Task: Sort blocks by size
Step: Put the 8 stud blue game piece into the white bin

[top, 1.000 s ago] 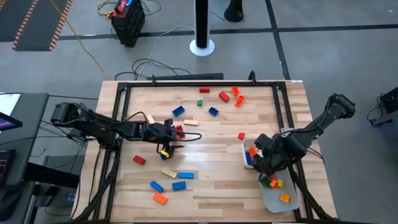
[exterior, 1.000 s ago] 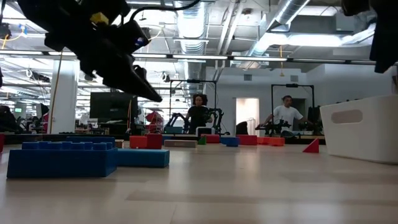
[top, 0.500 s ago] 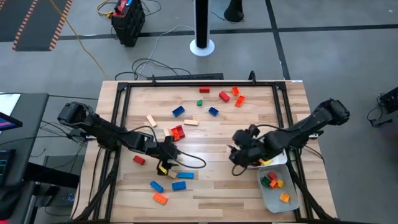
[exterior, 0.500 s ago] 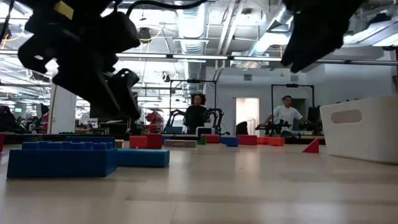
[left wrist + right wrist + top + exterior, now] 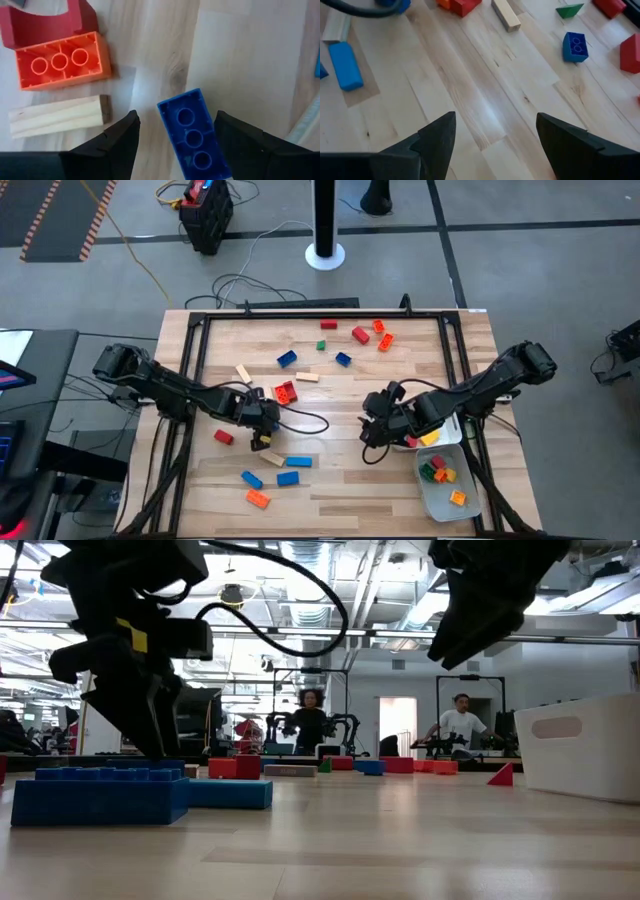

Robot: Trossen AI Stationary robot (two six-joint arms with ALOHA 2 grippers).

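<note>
Blocks lie scattered on the wooden table [image 5: 330,410]. My left gripper [image 5: 262,430] points steeply down at the table's left middle, open. Its fingers stand on either side of a blue oblong block [image 5: 192,135] that lies underside up, with a gap showing beside it. Just beyond lie an orange block [image 5: 60,62], a red piece [image 5: 45,25] and a tan block [image 5: 57,116]. My right gripper [image 5: 372,432] hangs open over bare wood right of centre, with nothing between its fingers [image 5: 495,145]. In the low view it hangs high at the right [image 5: 480,610].
A grey tray [image 5: 428,502] at the near right holds green, orange, red and yellow blocks; the wall of the white tray behind it shows in the low view [image 5: 585,745]. Blue blocks [image 5: 288,478] and an orange one [image 5: 258,498] lie near the front left. More blocks [image 5: 360,335] sit at the far edge.
My left gripper has moved toward the near edge, come down and tipped from a slant to pointing steeply down. My right gripper has swung from over the trays at the right toward the table's middle, sinking a little. No block has moved.
</note>
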